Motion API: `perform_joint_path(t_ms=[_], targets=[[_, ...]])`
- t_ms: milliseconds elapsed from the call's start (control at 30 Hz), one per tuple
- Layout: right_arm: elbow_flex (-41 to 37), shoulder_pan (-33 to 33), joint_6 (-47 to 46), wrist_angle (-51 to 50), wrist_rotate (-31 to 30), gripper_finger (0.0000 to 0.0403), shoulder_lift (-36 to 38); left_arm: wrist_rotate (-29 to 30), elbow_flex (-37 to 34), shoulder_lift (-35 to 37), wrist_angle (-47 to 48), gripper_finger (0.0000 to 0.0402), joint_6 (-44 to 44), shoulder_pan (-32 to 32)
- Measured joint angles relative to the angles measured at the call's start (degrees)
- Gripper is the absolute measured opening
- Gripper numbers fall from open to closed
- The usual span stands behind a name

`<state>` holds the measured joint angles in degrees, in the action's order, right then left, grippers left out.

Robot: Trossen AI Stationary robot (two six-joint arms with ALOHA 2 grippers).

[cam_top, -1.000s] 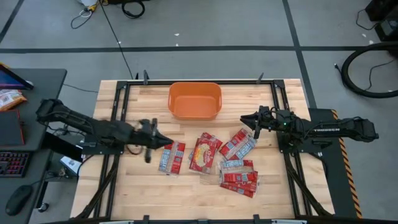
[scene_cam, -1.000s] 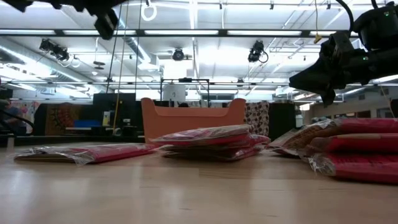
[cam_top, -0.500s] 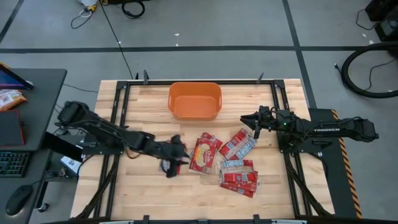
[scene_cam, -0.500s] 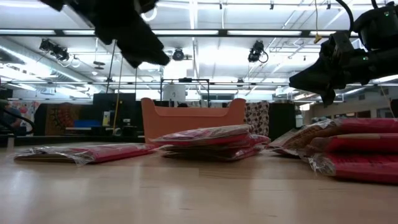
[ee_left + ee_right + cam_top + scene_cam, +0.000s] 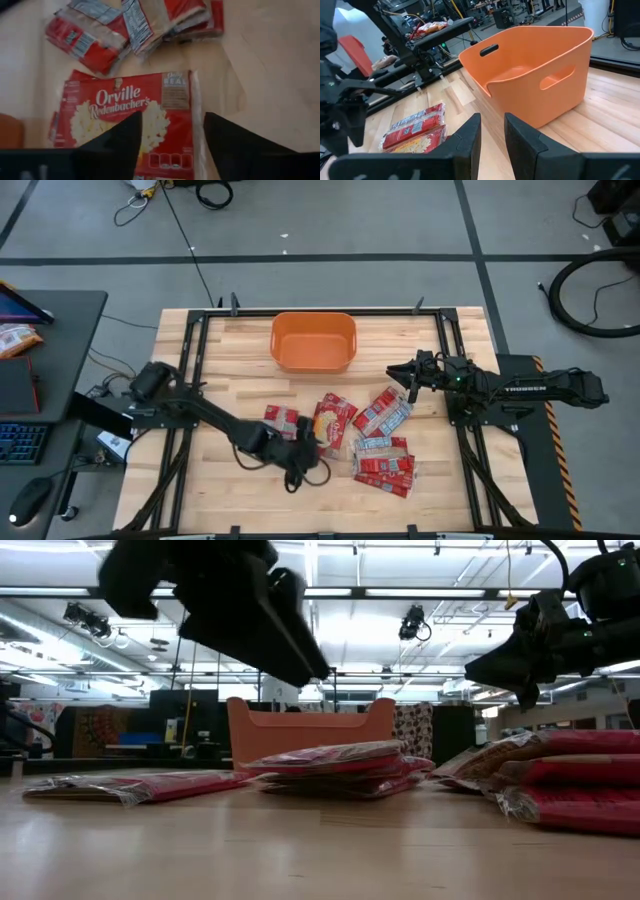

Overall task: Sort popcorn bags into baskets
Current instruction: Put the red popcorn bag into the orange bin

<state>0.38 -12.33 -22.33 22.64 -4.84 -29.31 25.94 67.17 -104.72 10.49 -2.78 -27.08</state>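
Left gripper (image 5: 308,452) having swept rightward across table, now hovering over Orville Redenbacher's popcorn bag (image 5: 131,116), fingers parted, holding nothing. Bags lying below orange basket (image 5: 313,341). Right gripper (image 5: 398,372) waiting near basket, fingers slightly apart, empty.

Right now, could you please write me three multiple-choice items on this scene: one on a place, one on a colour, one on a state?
1. Where is the left gripper?
A. Inside the basket
B. Over the packet with popcorn pictured on it
C. Off the table

2. What colour is the basket?
A. Orange
B. Blue
C. Green

3. What does the basket hold?
A. Two packets
B. One packet
C. Nothing

B: the left wrist view looks past open fingers onto that packet.
A: the high and right wrist views show it orange.
C: its floor is bare from above.
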Motion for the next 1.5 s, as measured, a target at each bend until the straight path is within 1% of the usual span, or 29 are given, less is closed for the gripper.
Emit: perform_joint_path(t_ms=[100, 200, 433, 600, 667, 767, 1000, 1100, 1200, 1333, 1500], targets=[[0.0, 0.01, -0.01, 0.26, 0.0, 0.009, -0.05, 4.04, 1.64, -2.28, -0.22, 0.0263, -0.6, -1.1], [0.0, 0.02, -0.01, 0.47, 0.0, 0.009, -0.07, 4.39, 1.93, -4.55, -0.21, 0.0275, -0.76, -1.83], [0.0, 0.02, -0.01, 0.84, 0.0, 0.009, -0.09, 5.93, 1.91, -9.15, -3.69, 0.0271, -0.94, -2.82], [0.0, 0.02, -0.01, 0.91, 0.0, 0.009, -0.09, 14.9, 1.89, -11.55, -3.51, 0.0268, -3.3, -3.57], [0.0, 0.01, 0.0, 0.91, 0.0, 0.009, -0.09, 16.69, 1.88, -11.95, -3.25, 0.0268, -5.52, -4.01], [0.0, 0.0, -0.01, 0.91, 0.0, 0.009, -0.09, 16.87, 1.83, -12.43, -2.86, 0.0268, -8.0, -4.1], [0.0, 0.02, 0.0, 0.91, 0.0, 0.009, -0.09, 18.19, 1.82, -12.43, -0.84, 0.0262, -8.11, -3.84], [0.0, 0.02, 0.0, 0.91, 0.0, 0.009, -0.09, 18.15, 1.82, -12.43, 0.57, 0.024, -7.72, -3.84], [0.0, 0.02, -0.01, 0.91, 0.0, 0.009, -0.09, 18.26, 1.82, -12.4, 1.3, 0.0201, -5.43, -3.9], [0.0, 0.01, -0.01, 0.91, 0.0, 0.009, -0.09, 17.08, 1.82, -12.09, 1.99, 0.013, -2.34, -3.67], [0.0, 0.02, -0.01, 0.91, 0.0, 0.009, -0.09, 12.8, 1.82, -8.74, 3.43, 0.0035, -1.88, -2.85]])
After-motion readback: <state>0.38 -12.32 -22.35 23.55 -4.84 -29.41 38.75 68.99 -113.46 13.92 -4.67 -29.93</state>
